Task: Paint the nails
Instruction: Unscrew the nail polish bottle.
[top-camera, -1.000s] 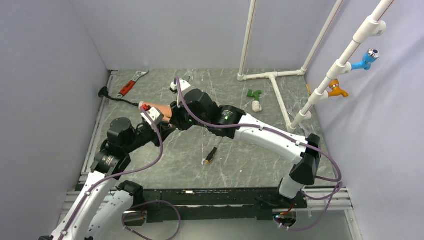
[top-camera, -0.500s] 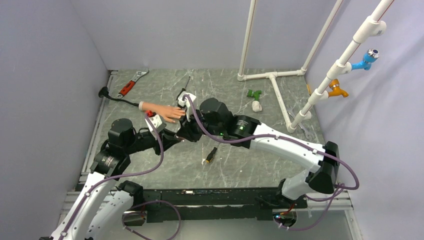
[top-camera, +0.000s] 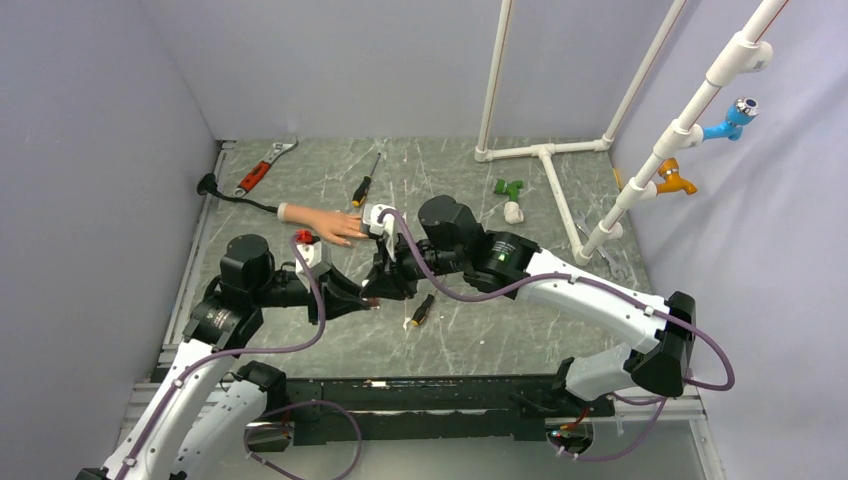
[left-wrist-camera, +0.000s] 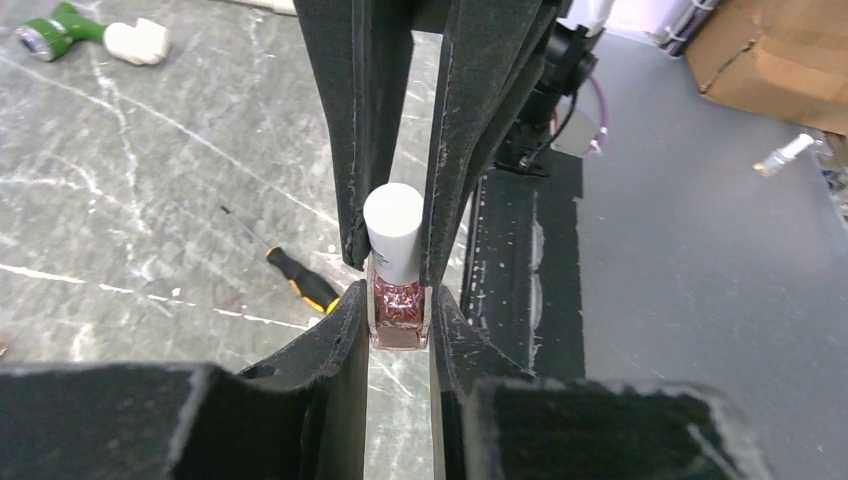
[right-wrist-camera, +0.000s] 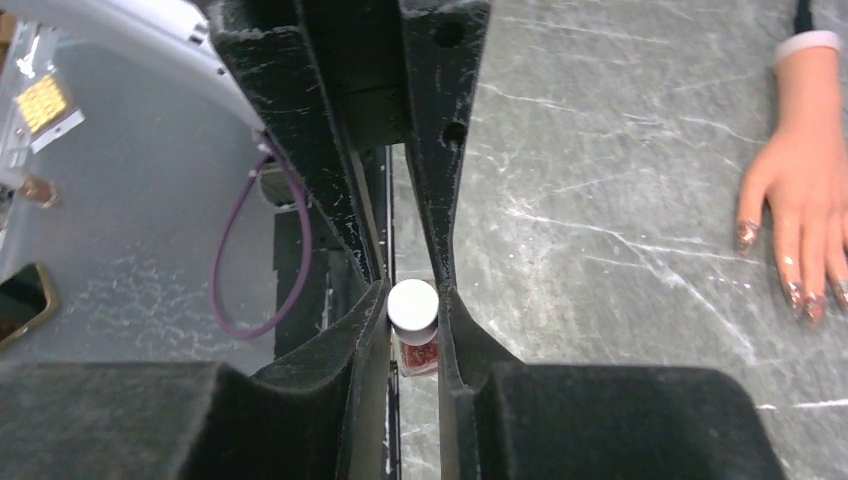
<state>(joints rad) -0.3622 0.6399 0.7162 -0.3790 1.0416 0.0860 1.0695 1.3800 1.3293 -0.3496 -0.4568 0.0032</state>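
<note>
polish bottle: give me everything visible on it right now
The polish bottle is small, with a clear, glass-looking body full of pinkish-red glitter polish and a plain white cylindrical cap in place on top. It is held off the grey marbled table, between the two arms. The left gripper is shut on the body and the right gripper is shut on the cap. No label can be read.
</note>
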